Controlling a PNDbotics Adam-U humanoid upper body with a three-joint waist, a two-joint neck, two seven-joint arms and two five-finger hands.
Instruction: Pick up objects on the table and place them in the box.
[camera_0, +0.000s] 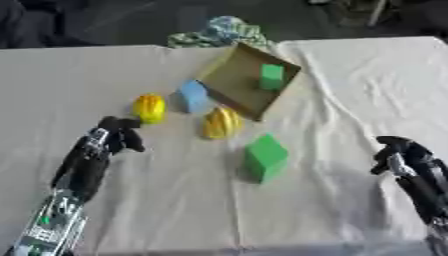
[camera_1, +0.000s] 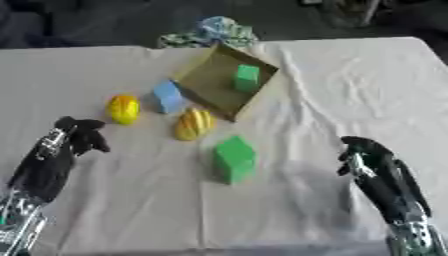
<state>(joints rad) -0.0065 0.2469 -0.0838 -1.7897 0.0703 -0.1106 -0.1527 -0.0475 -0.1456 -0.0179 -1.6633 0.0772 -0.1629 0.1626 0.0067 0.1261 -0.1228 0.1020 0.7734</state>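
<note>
- Box lies flat with its mouth facing up, one green block inside; so loading is easy.
- Your left robot hand sits curled, empty, near the yellow object; your right robot hand likewise curled, idle.

No legible text, labels or nos. anywhere — box, blocks, cloth incl.

We look down on a table draped in a creased white cloth, a patterned blue-green bundle of fabric at its far edge, dark grey floor beyond
</note>
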